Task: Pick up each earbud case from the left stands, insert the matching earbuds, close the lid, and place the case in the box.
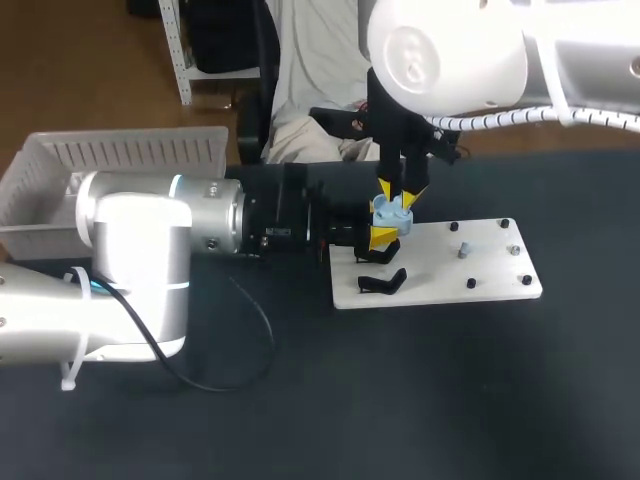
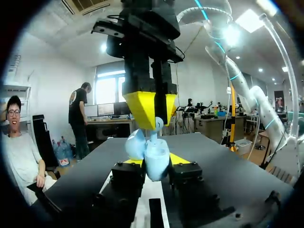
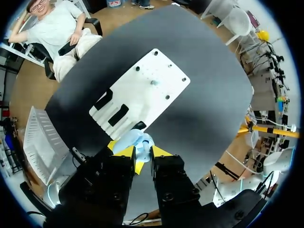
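Left arm [image 1: 150,250] low across table [image 1: 400,400]; left gripper [image 2: 156,162] clamps pale-blue earbud case [image 1: 392,213] over white board's [image 1: 480,285] left edge. Right gripper [image 1: 399,193], from above, pinches earbud [image 2: 157,124] at case top.

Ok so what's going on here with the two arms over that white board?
Both arms are busy with one light blue earbud case, held over the left end of the white board. The left hand grips the case from both sides, and its lid looks open. The right hand hangs directly above, pinching a small light blue piece, likely an earbud, right at the case's opening. The pale slatted box sits at the table's left.
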Tool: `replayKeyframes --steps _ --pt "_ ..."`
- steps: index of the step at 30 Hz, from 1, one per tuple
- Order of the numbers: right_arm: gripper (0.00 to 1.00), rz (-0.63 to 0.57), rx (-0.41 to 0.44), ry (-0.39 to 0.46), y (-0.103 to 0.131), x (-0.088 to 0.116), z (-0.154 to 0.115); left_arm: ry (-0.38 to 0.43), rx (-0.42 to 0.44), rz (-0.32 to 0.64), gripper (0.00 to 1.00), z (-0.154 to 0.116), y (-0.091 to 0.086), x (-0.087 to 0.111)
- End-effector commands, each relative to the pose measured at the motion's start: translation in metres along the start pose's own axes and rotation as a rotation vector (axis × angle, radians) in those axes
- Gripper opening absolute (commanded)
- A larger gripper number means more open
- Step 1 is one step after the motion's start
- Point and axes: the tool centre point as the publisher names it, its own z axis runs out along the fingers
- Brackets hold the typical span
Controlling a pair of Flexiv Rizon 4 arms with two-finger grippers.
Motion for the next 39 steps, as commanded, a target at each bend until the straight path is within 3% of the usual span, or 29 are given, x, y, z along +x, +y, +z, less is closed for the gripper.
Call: replayKeyframes --steps 1,19,21,22,23,24,27,30,31,36,39 --pt "0.00 -0.001 -0.001 -0.004 -0.001 -0.001 0.003 -0.003 -0.009 0.004 0.00 0.001 -0.002 0.000" --pt "0.00 -0.007 0.020 -0.003 0.004 -0.002 0.012 -0.003 -0.009 0.004 0.00 0.001 -0.002 0.000" --pt "0.40 -0.007 0.015 0.005 0.004 -0.001 0.011 -0.003 -0.009 0.004 0.00 0.001 -0.002 0.000" --pt "0.51 -0.008 0.007 0.012 0.003 -0.001 0.010 -0.003 -0.009 0.004 0.00 0.001 -0.002 0.000" --pt "0.84 -0.007 -0.003 0.021 0.003 -0.001 0.008 -0.003 -0.009 0.004 0.00 0.001 -0.002 0.000" --pt "0.95 -0.006 -0.011 0.028 0.002 -0.001 0.006 -0.003 -0.009 0.004 0.00 0.001 -0.002 0.000" --pt "0.98 0.001 -0.049 0.050 -0.006 0.000 -0.004 -0.003 -0.009 0.004 0.00 0.001 -0.002 0.000" --pt "0.92 -0.025 -0.106 0.086 -0.016 0.002 -0.016 -0.003 -0.009 0.004 0.00 0.001 -0.002 0.000" --pt "0.88 -0.055 -0.117 0.084 -0.019 0.004 -0.020 -0.003 -0.009 0.004 0.00 0.001 -0.002 0.000" --pt "0.96 -0.272 -0.190 0.051 -0.034 0.013 -0.033 -0.003 -0.009 0.004 0.00 0.001 -0.002 0.000" --pt "1.00 -0.343 -0.216 0.035 -0.041 0.012 -0.032 -0.003 -0.009 0.004 0.00 0.001 -0.002 0.000"
